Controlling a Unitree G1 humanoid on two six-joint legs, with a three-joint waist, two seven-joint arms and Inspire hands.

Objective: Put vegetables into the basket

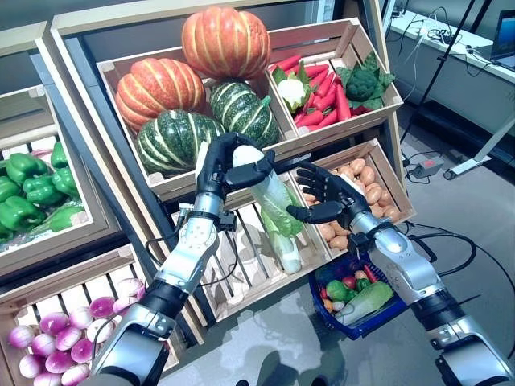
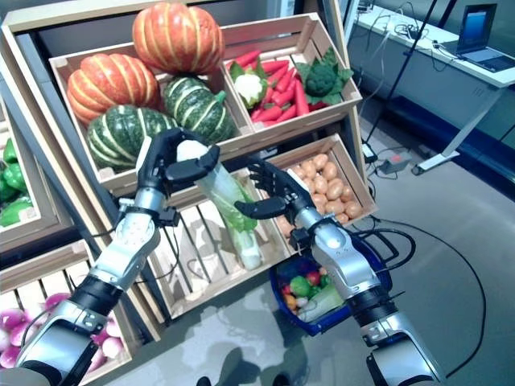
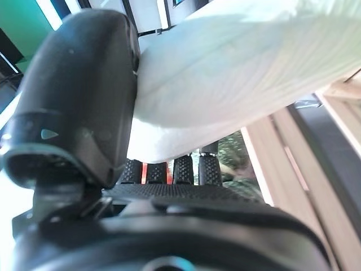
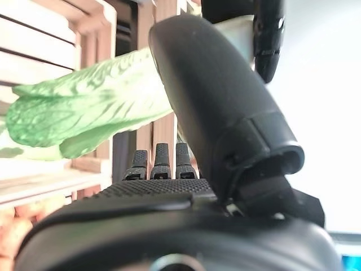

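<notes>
Held item: a long pale-green and white napa cabbage (image 1: 269, 197) is gripped at its white stem end by the left hand (image 1: 229, 165), fingers and thumb curled round it; it hangs leaf-end down before the slatted wooden crate (image 1: 241, 265), which holds another cabbage.
Right hand (image 1: 326, 197): fingers spread and uncurled, nothing held, just beside the cabbage's leafy middle, above the basket.
Basket: a small dark-blue basket (image 1: 322, 310) sits low, beneath the right forearm; several vegetables already lie inside, green, red and a pale long one.
Progress: judged partly done. The cabbage is not yet in the basket.
Remaining: cabbage to be brought over the basket and released; the shelves remain well stocked with produce.
</notes>
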